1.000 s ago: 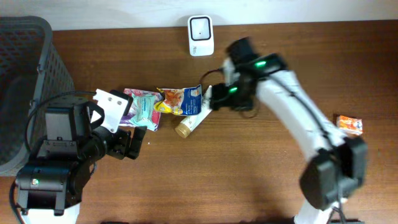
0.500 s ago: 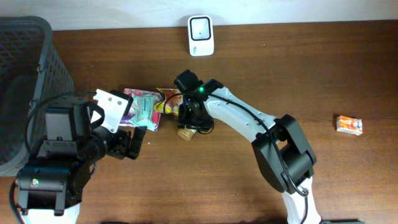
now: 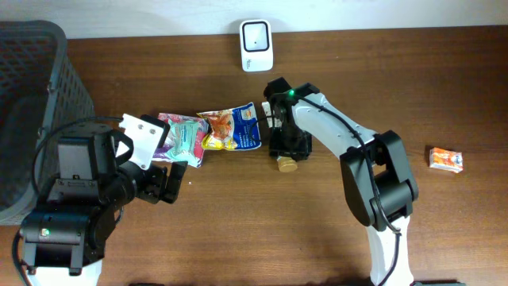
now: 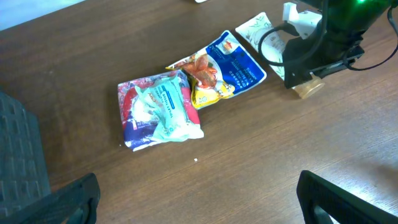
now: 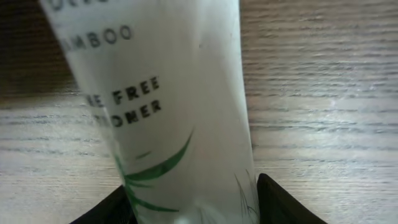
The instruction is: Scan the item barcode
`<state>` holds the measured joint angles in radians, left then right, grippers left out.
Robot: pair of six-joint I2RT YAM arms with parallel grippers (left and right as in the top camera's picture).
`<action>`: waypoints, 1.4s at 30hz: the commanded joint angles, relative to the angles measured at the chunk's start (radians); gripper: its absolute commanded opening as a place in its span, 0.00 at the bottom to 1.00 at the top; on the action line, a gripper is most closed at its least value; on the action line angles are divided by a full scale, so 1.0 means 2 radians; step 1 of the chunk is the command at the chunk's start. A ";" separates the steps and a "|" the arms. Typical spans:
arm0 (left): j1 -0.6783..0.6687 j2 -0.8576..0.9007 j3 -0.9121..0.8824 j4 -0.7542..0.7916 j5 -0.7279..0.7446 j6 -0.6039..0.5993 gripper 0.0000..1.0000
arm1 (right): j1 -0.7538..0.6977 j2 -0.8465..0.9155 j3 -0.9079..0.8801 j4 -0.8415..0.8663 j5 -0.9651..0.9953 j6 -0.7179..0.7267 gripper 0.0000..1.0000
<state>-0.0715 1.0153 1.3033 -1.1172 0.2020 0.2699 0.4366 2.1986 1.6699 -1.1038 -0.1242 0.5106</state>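
Since half a second ago the right claw (image 3: 283,147) has swung to the robot's right, carrying the white tube (image 5: 180,112) away from the snack pouch (image 3: 234,129), which now lies uncovered just to the claw's left. The claw is pinching the tube: in the wrist view both dark fingertips (image 5: 283,202) press its sides, and the tube's tan cap (image 3: 286,165) sticks out on the near side of the claw. The scanner (image 3: 255,45) sits beyond the claw, slightly to its left and apart from it. A pink and teal packet (image 3: 181,137) lies farther left, past the pouch, and a small orange box (image 3: 445,159) is well off to the right. The left claw (image 4: 199,208) hangs spread wide above the table (image 3: 238,230), holding nothing.
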 commanded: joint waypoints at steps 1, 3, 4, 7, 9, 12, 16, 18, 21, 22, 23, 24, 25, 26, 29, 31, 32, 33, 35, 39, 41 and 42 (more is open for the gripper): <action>0.002 -0.004 0.000 0.001 0.002 0.008 0.99 | -0.028 0.006 0.003 -0.001 -0.061 -0.065 0.46; 0.002 -0.004 0.000 0.001 0.002 0.008 0.99 | -0.041 0.001 0.005 -0.002 -0.102 -0.106 0.41; 0.002 -0.004 0.000 0.001 0.002 0.008 0.99 | -0.048 -0.004 0.007 -0.004 -0.126 -0.128 0.39; 0.002 -0.004 0.000 0.001 0.002 0.008 0.99 | -0.073 -0.035 0.024 -0.013 -0.201 -0.187 0.35; 0.002 -0.004 0.000 0.001 0.002 0.008 0.99 | -0.087 -0.055 0.042 -0.023 -0.244 -0.226 0.34; 0.002 -0.004 0.000 0.001 0.002 0.008 0.99 | -0.108 -0.084 0.055 -0.025 -0.324 -0.276 0.30; 0.002 -0.004 0.000 0.001 0.002 0.008 0.99 | -0.137 -0.101 0.057 -0.029 -0.385 -0.293 0.33; 0.002 -0.004 0.000 0.001 0.002 0.008 0.99 | -0.133 -0.101 0.057 -0.040 -0.293 -0.285 0.47; 0.002 -0.004 0.000 0.001 0.002 0.008 0.99 | -0.078 -0.100 0.057 -0.052 -0.147 -0.222 0.64; 0.002 -0.004 0.000 0.001 0.002 0.008 0.99 | -0.052 -0.099 0.057 -0.054 -0.085 -0.173 0.72; 0.002 -0.004 0.000 0.001 0.002 0.008 0.99 | -0.036 -0.098 0.057 -0.057 -0.053 -0.144 0.77; 0.002 -0.004 0.000 0.001 0.002 0.008 0.99 | -0.015 -0.095 0.055 -0.060 -0.034 -0.124 0.81; 0.002 -0.004 0.000 0.001 0.002 0.008 1.00 | 0.000 -0.090 0.053 -0.060 -0.026 -0.109 0.84; 0.002 -0.004 0.000 0.001 0.002 0.008 0.99 | 0.009 -0.086 0.052 -0.062 -0.017 -0.099 0.84; 0.002 -0.004 0.000 0.001 0.002 0.008 0.99 | 0.027 -0.061 0.051 -0.060 0.002 -0.063 0.84; 0.002 -0.004 0.000 0.001 0.002 0.008 0.99 | 0.031 -0.042 0.051 -0.055 0.002 -0.052 0.84; 0.002 -0.004 0.000 0.001 0.002 0.008 0.99 | 0.031 -0.035 0.051 -0.055 0.002 -0.044 0.84; 0.002 -0.004 0.000 0.001 0.002 0.008 0.99 | 0.031 -0.022 0.051 -0.050 -0.002 -0.039 0.85; 0.002 -0.004 0.000 0.001 0.008 0.008 0.99 | 0.031 -0.003 0.051 -0.035 -0.030 -0.039 0.85; 0.002 -0.004 0.000 0.001 0.008 0.008 0.99 | 0.034 0.011 0.051 -0.012 -0.042 -0.039 0.85; 0.002 -0.004 0.000 0.001 0.008 0.008 0.99 | 0.034 0.016 0.051 -0.003 -0.053 -0.039 0.84; 0.002 -0.004 0.000 0.001 0.008 0.008 0.99 | 0.035 0.019 0.051 -0.001 -0.056 -0.039 0.81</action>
<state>-0.0715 1.0153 1.3033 -1.1172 0.2028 0.2699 0.4938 2.2116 1.7756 -1.1164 -0.2016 0.4194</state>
